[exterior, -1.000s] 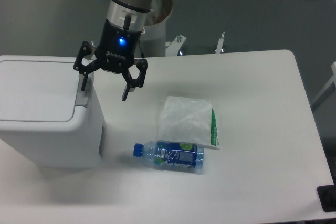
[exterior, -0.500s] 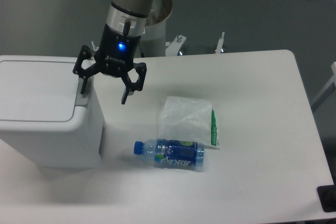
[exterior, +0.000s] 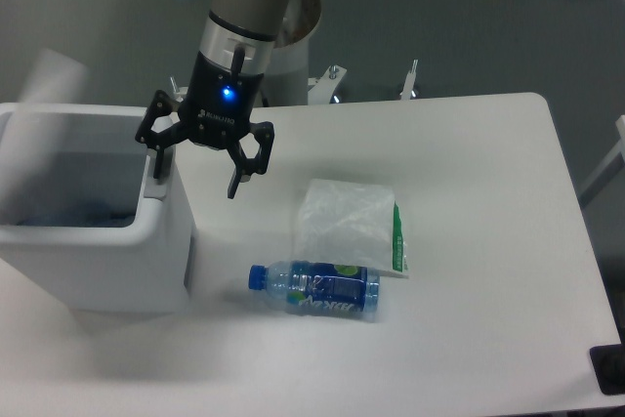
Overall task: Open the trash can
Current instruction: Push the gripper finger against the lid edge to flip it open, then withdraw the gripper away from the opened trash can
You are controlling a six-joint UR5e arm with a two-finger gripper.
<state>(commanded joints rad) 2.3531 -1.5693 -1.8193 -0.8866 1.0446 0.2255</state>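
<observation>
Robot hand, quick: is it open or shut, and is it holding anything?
Hand: open, fingers spread, holding nothing. One finger is down at the grey strip on the trash can; the other hangs over the table.

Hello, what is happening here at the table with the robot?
The robot arm's tool is at the right edge of the white trash can, its jaws spread, one finger by the grey push latch. The lid is up and blurred. A bottle and a plastic bag lie on the table.
</observation>
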